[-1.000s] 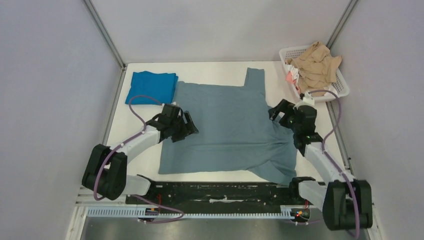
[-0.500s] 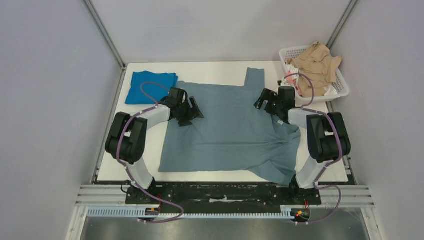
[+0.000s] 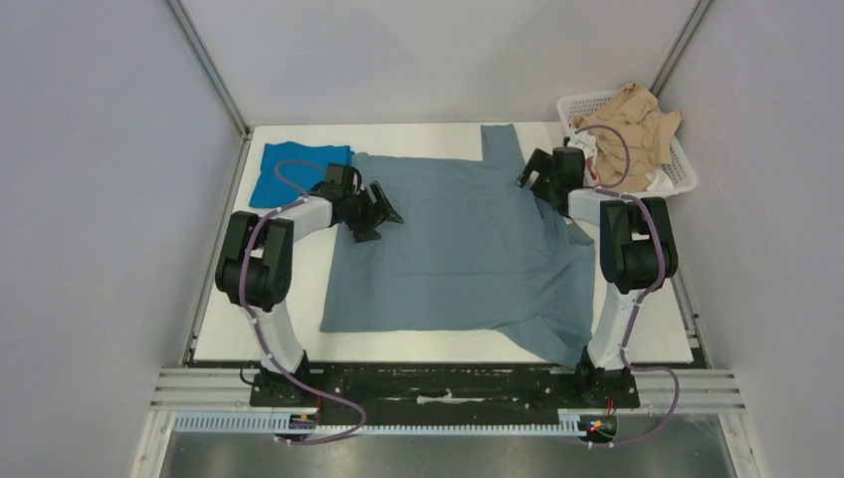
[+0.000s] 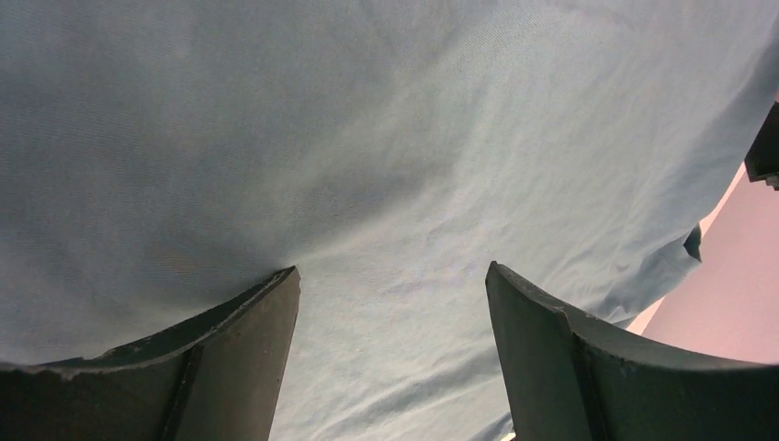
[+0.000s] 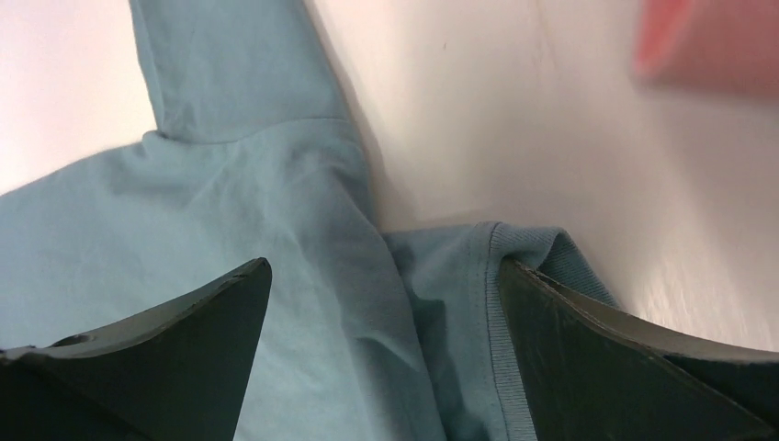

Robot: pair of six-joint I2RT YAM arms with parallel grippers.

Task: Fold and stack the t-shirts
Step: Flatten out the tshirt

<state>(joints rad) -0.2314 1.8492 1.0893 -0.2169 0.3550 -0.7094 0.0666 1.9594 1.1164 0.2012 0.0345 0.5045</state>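
Left pincer (image 3: 383, 214), right pincer (image 3: 528, 174) farther outstretched

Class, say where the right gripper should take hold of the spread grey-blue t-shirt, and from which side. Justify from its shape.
Likely the ribbed collar edge of the grey-blue t-shirt, pinched at a slant from the right: the cloth lies flat on the table, and this bunched hem near the shoulder sits between the right gripper's open fingers.

grey-blue t-shirt (image 4: 367, 138) edges cropped, pink shape (image 5: 712, 46) blurred
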